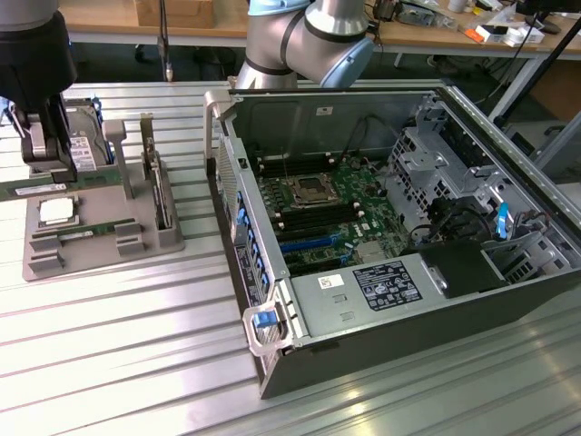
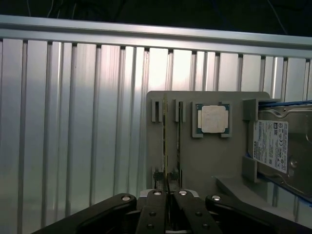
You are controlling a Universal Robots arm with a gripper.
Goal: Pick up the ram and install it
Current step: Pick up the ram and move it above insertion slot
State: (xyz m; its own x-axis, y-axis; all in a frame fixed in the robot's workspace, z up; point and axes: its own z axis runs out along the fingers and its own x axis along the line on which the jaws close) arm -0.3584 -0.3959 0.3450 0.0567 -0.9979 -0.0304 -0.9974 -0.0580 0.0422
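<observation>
End effector (image 2: 168, 189) pinched on ram (image 2: 165, 136), seen edge-on at wrist; exterior view adds open computer case (image 1: 381, 350).

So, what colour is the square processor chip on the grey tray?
Silver square processor chip, green-edged; wrist view.

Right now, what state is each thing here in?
ram: held on edge by the gripper, over the grey holder.
gripper: shut on the ram.
processor: lying flat in the holder.
hard drive: lying flat in the holder.
computer case: open, on its side, motherboard exposed.
</observation>
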